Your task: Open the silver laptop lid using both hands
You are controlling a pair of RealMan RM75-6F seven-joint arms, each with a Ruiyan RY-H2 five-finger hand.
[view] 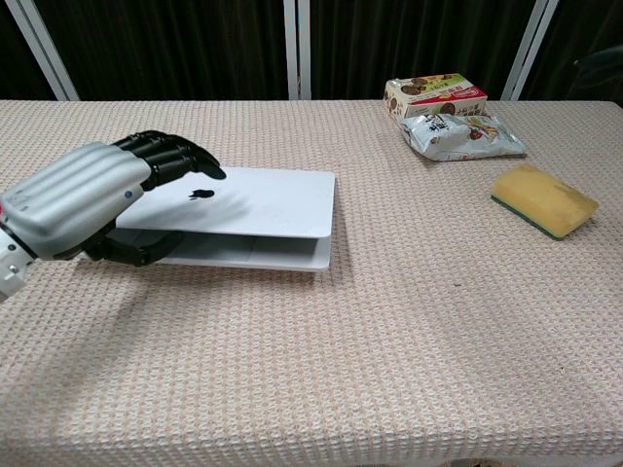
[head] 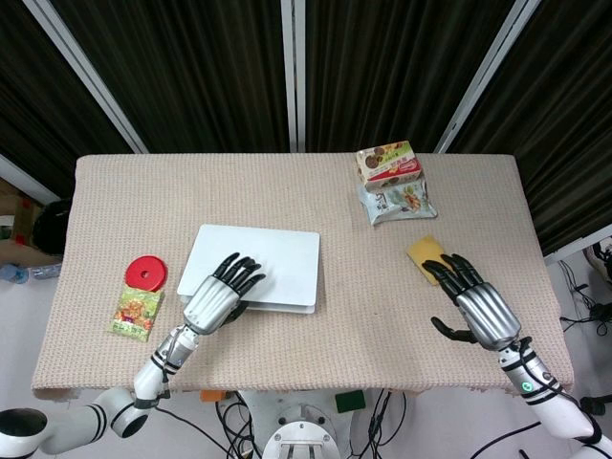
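Observation:
The silver laptop (head: 277, 260) lies left of the table's middle, its lid (view: 263, 199) lifted a little off the base (view: 255, 255) at the near edge. My left hand (head: 222, 295) grips that near left edge of the lid, fingers (view: 170, 156) spread over the top and thumb underneath. My right hand (head: 473, 304) hovers open over the table to the right, far from the laptop, its fingertips at the near corner of the yellow sponge (head: 423, 251). The chest view shows only the fingertips of the right hand.
A snack box (head: 388, 163) and a snack bag (head: 394, 203) lie at the back right. The yellow sponge (view: 543, 199) sits nearer on the right. A red disc (head: 146, 273) and a green packet (head: 135, 314) lie left of the laptop.

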